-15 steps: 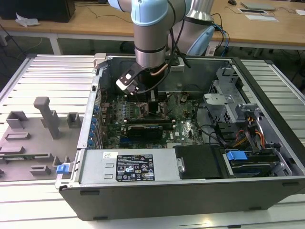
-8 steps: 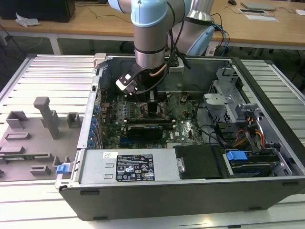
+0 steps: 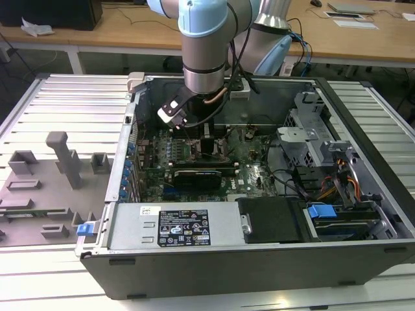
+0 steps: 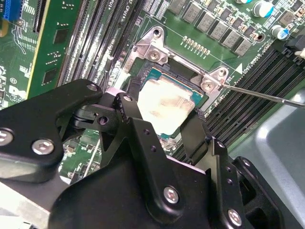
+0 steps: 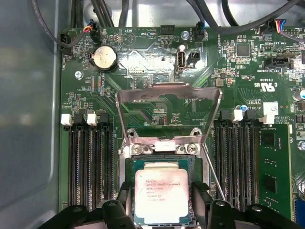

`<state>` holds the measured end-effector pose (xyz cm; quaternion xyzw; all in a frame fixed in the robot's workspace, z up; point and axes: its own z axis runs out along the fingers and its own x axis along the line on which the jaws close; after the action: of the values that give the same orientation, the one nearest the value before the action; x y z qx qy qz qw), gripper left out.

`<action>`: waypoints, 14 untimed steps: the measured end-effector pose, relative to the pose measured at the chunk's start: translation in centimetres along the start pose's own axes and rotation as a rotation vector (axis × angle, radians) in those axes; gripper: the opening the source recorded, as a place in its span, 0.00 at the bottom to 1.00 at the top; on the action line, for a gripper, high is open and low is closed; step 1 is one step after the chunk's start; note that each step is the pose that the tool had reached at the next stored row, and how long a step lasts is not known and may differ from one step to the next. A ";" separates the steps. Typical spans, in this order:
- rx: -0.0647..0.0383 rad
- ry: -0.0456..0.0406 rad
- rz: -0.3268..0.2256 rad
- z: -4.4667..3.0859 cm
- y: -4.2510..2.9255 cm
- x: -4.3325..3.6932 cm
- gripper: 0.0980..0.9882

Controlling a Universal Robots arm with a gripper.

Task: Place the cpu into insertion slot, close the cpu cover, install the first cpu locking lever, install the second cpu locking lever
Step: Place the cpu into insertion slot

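Chip seated in socket, cover up.
Gripper [image 5: 159, 210] fingers [image 4: 128, 112] straddle the cpu [image 5: 160, 195], spread apart beside it; cpu lies in the insertion slot [image 5: 131, 167]; cpu cover [image 5: 169, 95] stands raised behind that slot.

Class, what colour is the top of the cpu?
Silvery-beige; the cpu shows best in the first wrist view.

Computer case [image 3: 259, 259] lying open on slatted table [image 3: 58, 103], arm reaching down into it. Motherboard [image 5: 157, 62] sitting flat inside case. Cpu [image 5: 161, 195] [image 4: 164, 102] sitting in insertion slot [image 5: 131, 164] [image 4: 157, 74]. Cpu cover [image 5: 169, 95] standing tilted up, hinged at slot edge, not lying over chip. Memory slots [image 5: 90, 162] running along both sides of socket. Gripper [image 5: 161, 207] [image 4: 159, 126] straddling chip, one finger at each of two opposite edges. Thin lever [image 4: 267, 95] lying beside socket.
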<state>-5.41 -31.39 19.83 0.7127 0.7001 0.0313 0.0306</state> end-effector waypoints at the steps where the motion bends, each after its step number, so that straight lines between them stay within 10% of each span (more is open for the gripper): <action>1: 0.000 0.0000 0.000 0.00 0.00 0.00 0.58; 14: 0.000 -0.0051 0.000 -0.24 0.02 0.03 0.58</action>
<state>-5.41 -31.36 20.07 0.7126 0.7002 0.0295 0.0325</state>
